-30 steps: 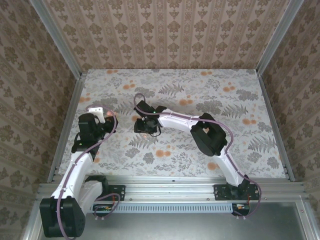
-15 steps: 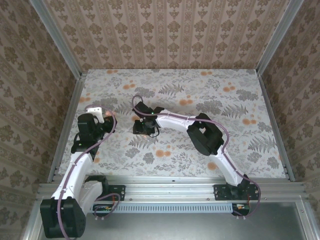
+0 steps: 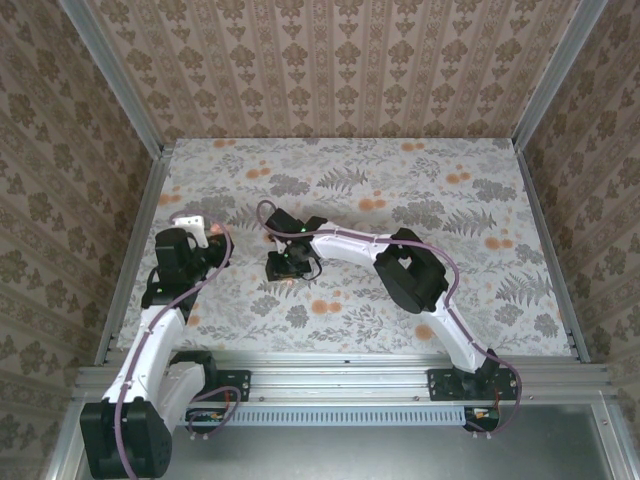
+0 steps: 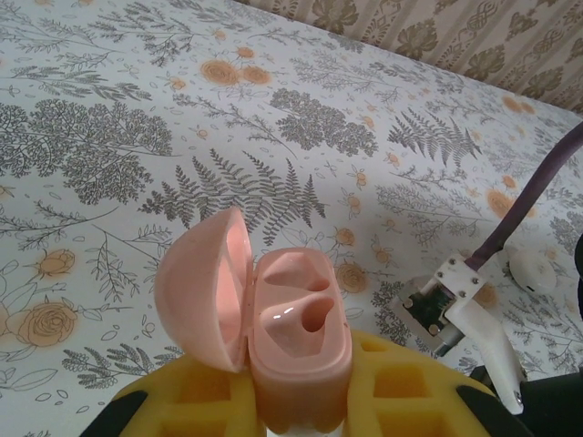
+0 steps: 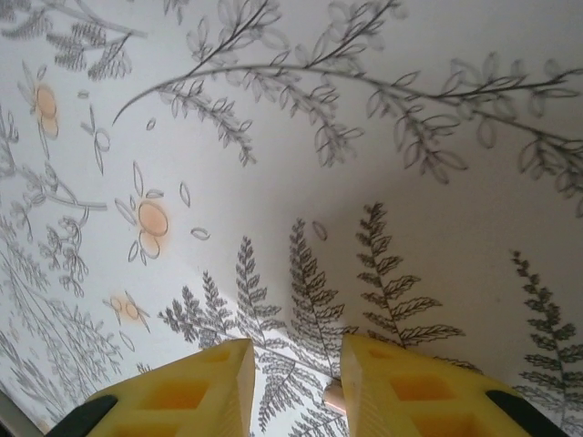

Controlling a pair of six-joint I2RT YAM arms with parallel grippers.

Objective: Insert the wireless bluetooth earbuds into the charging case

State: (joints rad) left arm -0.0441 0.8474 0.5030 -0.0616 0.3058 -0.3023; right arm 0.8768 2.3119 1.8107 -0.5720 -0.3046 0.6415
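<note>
Since a second ago the right gripper (image 3: 285, 265) has slid nearer and slightly left, its arm stretched low across the floral table (image 3: 440, 300). Its yellow fingers (image 5: 191, 387) stand parted, clasping nothing. What is probably the tiny pinkish earbud (image 5: 334, 398) sits against one finger's inner face. The left gripper (image 3: 190, 230), its elbow bent, clamps the pink charging case (image 4: 296, 319), whose lid is swung open.

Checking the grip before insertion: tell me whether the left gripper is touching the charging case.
Touching. The left wrist view shows the open pink charging case clamped between yellow fingers of the left gripper, no gap.
</note>
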